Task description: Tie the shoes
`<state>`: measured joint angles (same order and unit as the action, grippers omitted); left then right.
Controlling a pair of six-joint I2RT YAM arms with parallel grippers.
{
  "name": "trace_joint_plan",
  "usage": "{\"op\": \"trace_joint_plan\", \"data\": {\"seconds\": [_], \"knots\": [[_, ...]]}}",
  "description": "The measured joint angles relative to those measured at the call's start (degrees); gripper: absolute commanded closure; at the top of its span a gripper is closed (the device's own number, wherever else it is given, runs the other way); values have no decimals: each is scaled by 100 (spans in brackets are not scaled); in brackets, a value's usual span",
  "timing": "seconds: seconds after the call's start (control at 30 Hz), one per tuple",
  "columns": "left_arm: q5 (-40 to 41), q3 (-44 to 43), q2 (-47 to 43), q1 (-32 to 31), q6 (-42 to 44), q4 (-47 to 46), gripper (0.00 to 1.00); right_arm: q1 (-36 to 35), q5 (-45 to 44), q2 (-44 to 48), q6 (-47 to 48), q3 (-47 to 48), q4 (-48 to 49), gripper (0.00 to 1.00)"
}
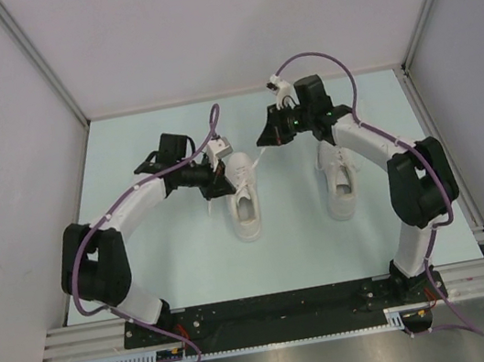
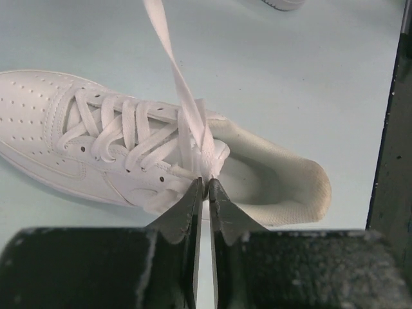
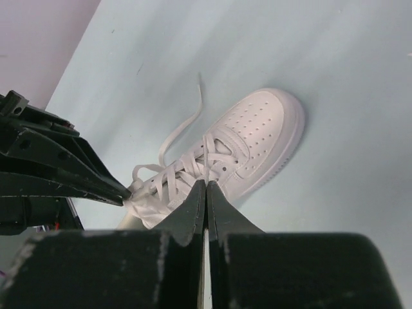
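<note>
White lace [image 2: 169, 58] sits pinched in your left fingers [image 2: 187, 212] over the shoe [image 2: 64, 129]; right fingers [image 3: 187, 212] closed, load unclear. Knotting step: next, cross strands under tension.

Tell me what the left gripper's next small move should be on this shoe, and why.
Probably ease it back to draw out a loop: the left gripper pinches the lace right at the shoe's tongue, and no bow is tied yet.
</note>
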<state>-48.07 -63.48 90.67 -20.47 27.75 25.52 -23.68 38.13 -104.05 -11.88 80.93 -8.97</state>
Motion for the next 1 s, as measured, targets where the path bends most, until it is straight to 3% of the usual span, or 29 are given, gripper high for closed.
{"op": "trace_joint_plan", "data": {"seconds": [0.07, 0.2, 0.33, 0.5, 1.0], "knots": [[-26, 0, -48, 42, 50, 81, 66, 127, 31, 90, 7, 0, -44, 100], [-98, 2, -208, 269, 249, 225, 59, 133, 129, 188, 39, 0, -151, 100], [59, 129, -483, 538, 1355, 699, 54, 98, 245, 197, 120, 0, -313, 100], [424, 822, -726, 546, 2767, 1172, 53, 105, 295, 221, 184, 0, -448, 100], [1250, 1029, 157, 2, 4017, 907, 51, 195, 358, 413, 313, 0, -734, 100]]}}
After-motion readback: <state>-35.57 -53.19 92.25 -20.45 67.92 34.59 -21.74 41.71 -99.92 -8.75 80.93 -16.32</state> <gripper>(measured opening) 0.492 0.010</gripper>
